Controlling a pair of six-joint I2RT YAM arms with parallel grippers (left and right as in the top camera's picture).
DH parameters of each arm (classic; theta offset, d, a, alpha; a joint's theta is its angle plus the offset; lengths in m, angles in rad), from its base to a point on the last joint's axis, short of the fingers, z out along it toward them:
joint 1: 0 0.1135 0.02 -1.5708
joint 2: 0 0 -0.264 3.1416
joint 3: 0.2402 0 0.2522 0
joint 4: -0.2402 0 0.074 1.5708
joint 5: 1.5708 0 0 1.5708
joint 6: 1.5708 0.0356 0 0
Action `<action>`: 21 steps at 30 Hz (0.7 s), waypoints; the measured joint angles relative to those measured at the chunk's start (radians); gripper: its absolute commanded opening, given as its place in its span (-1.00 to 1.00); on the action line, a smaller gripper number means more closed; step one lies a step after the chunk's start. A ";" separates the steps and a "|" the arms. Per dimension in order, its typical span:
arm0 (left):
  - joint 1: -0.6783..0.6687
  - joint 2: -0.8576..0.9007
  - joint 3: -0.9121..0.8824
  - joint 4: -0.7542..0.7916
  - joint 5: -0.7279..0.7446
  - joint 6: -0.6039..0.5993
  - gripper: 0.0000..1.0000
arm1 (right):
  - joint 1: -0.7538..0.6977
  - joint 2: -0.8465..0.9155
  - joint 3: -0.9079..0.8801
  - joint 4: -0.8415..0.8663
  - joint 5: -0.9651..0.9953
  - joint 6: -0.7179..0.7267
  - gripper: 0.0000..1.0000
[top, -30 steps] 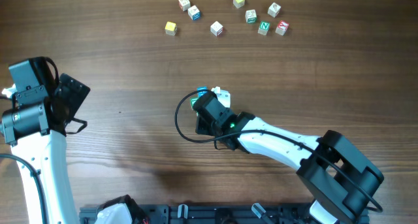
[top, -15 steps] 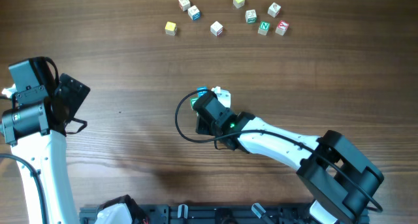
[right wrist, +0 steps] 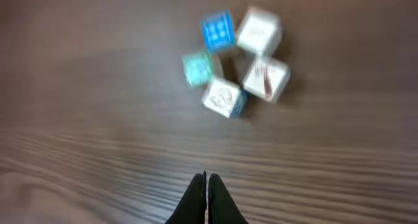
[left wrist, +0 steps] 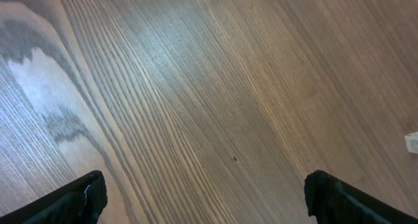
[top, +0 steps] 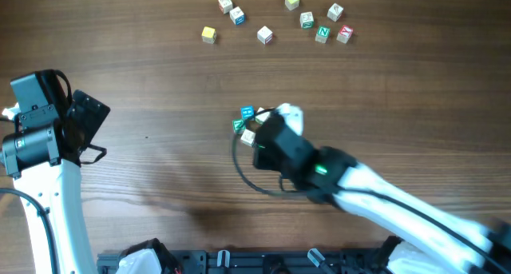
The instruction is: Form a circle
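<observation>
Right wrist shows right pincer closed, empty, near circle.

Wooden table fills all views: mid-brown top w/ fine grain running 9 to 3 o'clock in the overhead view, and a tiny dark speck approx. at 9 o'clock. Light is soft and even from above, w/ a faint shadow on the wood at 7 o'clock. In the left wrist view a pale sheen lies across the diagonal grain at 11 o'clock. A black rail w/ clips runs along the table's edge at 6 o'clock, overhead view.
</observation>
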 measured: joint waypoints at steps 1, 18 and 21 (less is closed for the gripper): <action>0.000 0.000 0.000 -0.001 0.000 0.000 1.00 | 0.000 -0.064 0.000 -0.024 0.023 -0.014 0.07; 0.000 0.000 0.000 -0.001 0.000 0.000 1.00 | 0.000 -0.539 0.000 -0.230 0.294 -0.255 0.99; 0.000 0.000 0.000 -0.001 0.000 0.000 1.00 | 0.000 -0.610 0.000 -0.229 0.341 -0.305 1.00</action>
